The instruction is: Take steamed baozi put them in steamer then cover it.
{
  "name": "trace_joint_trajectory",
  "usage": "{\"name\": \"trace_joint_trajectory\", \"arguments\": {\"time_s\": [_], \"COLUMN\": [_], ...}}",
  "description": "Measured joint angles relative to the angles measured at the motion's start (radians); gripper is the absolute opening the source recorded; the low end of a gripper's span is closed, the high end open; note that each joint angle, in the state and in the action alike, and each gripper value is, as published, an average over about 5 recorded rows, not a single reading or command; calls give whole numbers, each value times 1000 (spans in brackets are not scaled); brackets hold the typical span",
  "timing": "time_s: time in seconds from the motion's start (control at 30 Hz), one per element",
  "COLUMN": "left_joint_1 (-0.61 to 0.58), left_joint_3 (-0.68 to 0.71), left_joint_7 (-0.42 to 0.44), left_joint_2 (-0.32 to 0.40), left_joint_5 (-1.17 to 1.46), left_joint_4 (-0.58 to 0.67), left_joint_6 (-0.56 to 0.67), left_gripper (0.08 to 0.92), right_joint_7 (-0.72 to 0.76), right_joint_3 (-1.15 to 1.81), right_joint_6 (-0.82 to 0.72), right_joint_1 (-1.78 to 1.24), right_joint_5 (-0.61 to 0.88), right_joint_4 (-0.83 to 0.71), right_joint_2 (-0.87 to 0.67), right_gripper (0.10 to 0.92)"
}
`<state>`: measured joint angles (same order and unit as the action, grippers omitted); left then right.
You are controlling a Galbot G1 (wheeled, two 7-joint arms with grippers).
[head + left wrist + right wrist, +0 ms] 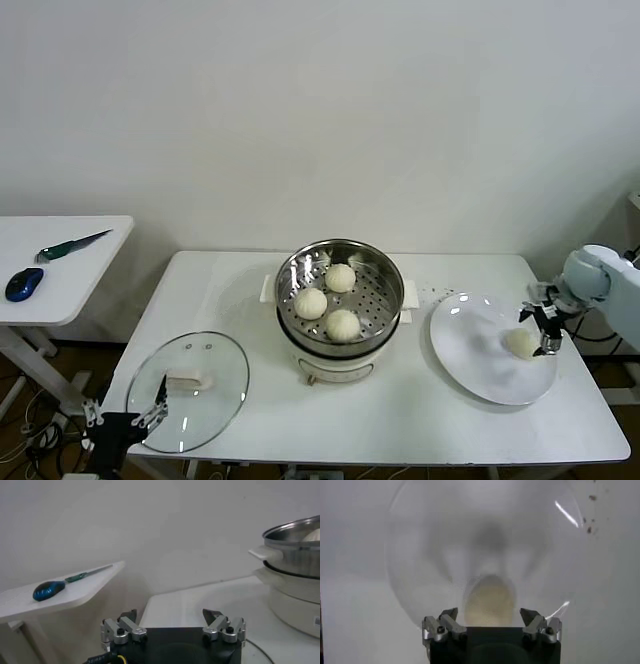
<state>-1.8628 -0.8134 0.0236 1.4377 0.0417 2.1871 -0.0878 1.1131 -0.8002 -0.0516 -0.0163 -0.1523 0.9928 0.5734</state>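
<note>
1. Three baozi (328, 300) already in the steamer (384, 300), lying apart on the perforated floor; a judgement: spaced so that the fourth fits.
2. Last baozi (521, 343) on the plate (470, 350), at the table's right side, well apart from the steamer.
3. Cover (190, 385) flat on the table at front left, off the steamer, leaving the basket open for loading.
4. Right gripper (546, 333) over the plate, right at the last baozi: fingers spread wide, the bun (489, 600) between them in the wrist view, no clear contact, nothing gripped yet.
5. Left gripper (172, 630) raised at the table's front-left edge beside the cover, fingers wide, holding nothing, probably waiting for the covering step.
6. Remaining, by judgement: one bun, then the cover.
</note>
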Motion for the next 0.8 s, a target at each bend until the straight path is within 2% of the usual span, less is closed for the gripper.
{"name": "trace_joint_trajectory", "arguments": {"time_s": [0.5,0.8], "left_joint_1": [-3,-4], "left_joint_3": [-1,6], "left_joint_7": [-9,-28], "left_joint_2": [4,14], "left_joint_5": [-13,-19], "left_joint_4": [12,26], "left_joint_6": [-13,-27], "left_gripper": [823,823], "right_joint_7": [2,7], "right_joint_3": [98,101], "right_joint_6": [10,16], "right_joint_1": [-66,-63], "right_joint_5": [-53,-58], "right_joint_4": [-111,-130], "right_joint_2": [74,89], "right_gripper": [819,716]}}
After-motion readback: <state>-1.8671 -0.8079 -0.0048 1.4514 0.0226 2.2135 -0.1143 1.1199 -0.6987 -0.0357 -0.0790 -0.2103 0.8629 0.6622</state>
